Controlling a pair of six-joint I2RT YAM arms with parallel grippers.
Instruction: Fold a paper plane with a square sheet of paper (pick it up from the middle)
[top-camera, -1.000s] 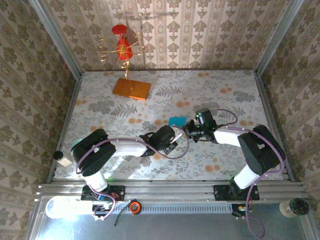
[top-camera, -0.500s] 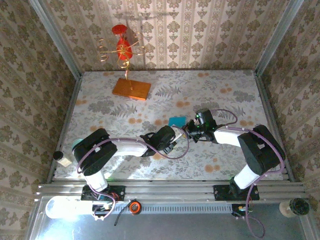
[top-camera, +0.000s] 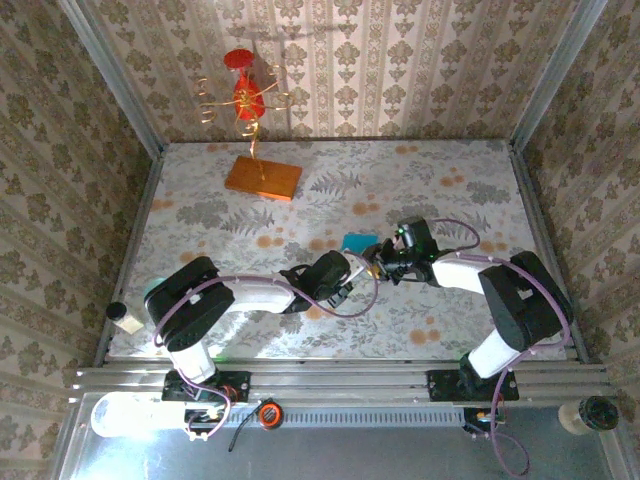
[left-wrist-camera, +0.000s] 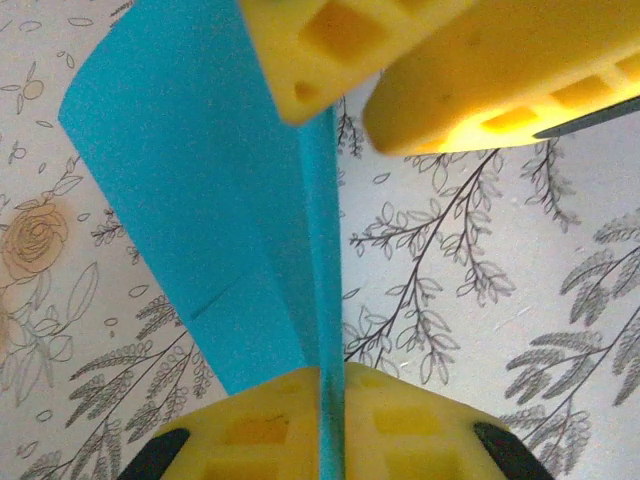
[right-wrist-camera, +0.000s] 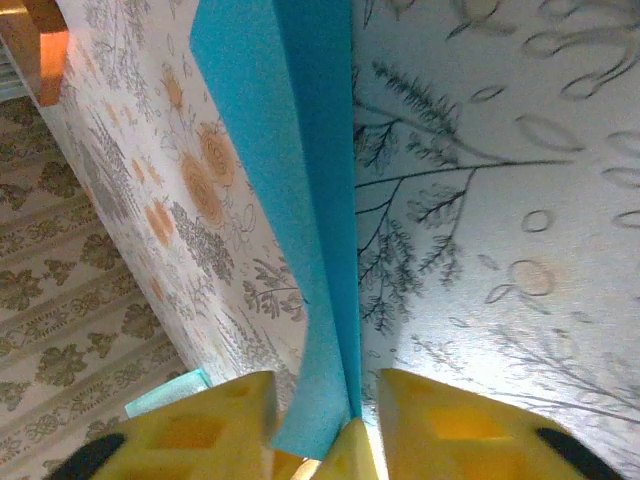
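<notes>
- Worktop (top-camera: 450, 200) has a pale floral covering and patterned walls on three sides.
- Cyan-blue paper sheet (top-camera: 357, 241): sits about mid-worktop, a little nearer the near edge than the far one. It is folded lengthwise, and one flap fans out to the side from a sharp crease.
- The two arms reach in from the near edge and meet at the paper, wrists almost nose to nose.
- Left gripper (left-wrist-camera: 330, 390): clamped on the fold. The two yellow fingers (left-wrist-camera: 250, 430) are pressed together, with just a thin blue line of paper showing between them. The crease runs straight away from the grip toward the other gripper.
- Right gripper (right-wrist-camera: 325, 390): fingers stand on either side of the same crease at its other end. They are parted, and a sliver of worktop shows between the paper and one yellow finger (right-wrist-camera: 470, 430), so it is not pinching the paper.
- The loose flap slopes down toward the worktop. Whether its outer edge touches the surface, I can't tell.
- Orange slab (top-camera: 262, 178): lies near the far left corner, well apart from the paper.
- Red and gold wire ornament (top-camera: 245, 95): rises from the slab, upright, with the far wall behind it.
</notes>
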